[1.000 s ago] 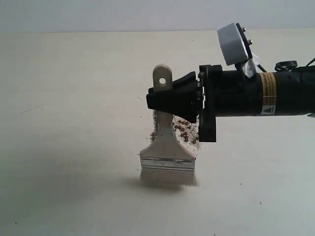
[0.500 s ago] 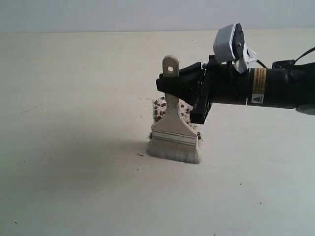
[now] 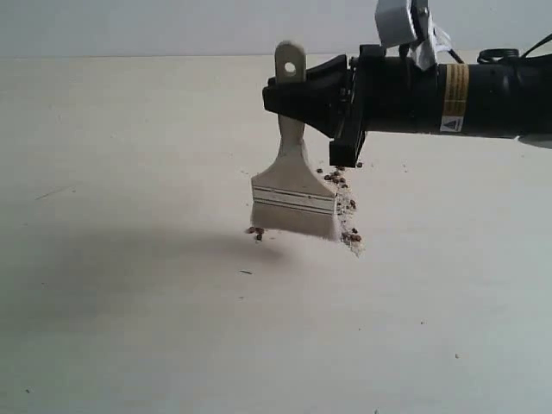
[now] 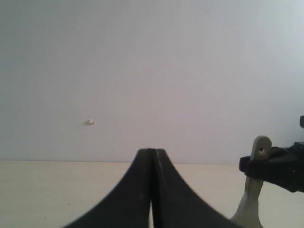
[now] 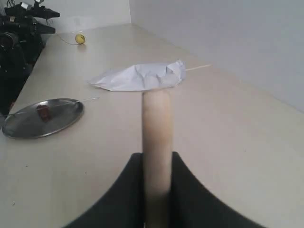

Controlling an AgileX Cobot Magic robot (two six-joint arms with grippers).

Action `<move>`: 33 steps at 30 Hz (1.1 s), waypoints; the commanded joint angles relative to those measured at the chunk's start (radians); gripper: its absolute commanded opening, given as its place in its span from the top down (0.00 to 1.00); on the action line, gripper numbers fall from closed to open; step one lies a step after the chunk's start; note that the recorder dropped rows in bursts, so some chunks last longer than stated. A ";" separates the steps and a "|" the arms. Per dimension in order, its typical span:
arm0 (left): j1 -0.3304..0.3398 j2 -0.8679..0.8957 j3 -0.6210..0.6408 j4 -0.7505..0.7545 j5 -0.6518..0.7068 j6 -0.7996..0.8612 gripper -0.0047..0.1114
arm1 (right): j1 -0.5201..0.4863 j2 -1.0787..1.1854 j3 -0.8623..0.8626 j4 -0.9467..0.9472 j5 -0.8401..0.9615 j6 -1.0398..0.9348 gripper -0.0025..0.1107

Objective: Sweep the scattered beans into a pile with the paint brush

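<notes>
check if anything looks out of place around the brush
A few stray beans lie at the bristle corner of the paint brush farthest from the arm, apart from the main streak on its other side, leaving two groups.

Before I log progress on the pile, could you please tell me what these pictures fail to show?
Exterior view: the paint brush hides any beans behind it; they are too small to count.
Right wrist view: bristles and beans are out of frame.
Left wrist view: the bottom edge cuts off the brush head.
</notes>
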State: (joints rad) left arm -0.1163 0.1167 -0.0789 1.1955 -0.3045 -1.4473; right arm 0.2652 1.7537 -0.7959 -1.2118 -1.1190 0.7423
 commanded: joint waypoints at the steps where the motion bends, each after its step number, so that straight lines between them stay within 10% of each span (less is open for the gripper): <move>1: 0.000 -0.003 0.003 -0.001 -0.003 -0.002 0.96 | -0.005 -0.109 -0.008 0.003 0.019 0.030 0.98; 9: 0.000 -0.003 0.003 -0.001 -0.003 -0.002 0.96 | -0.005 -0.224 -0.008 0.192 0.487 -0.096 0.98; 22: 0.000 -0.003 0.003 -0.001 -0.003 -0.002 0.96 | -0.032 -0.057 0.044 1.150 0.423 -0.910 0.98; 33: 0.000 -0.003 0.003 -0.001 -0.003 -0.002 0.96 | -0.032 0.131 0.052 0.829 0.247 -0.633 0.98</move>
State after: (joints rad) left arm -0.1163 0.1167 -0.0789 1.1955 -0.3045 -1.4473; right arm 0.2347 1.8649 -0.7435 -0.2704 -0.8140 0.0158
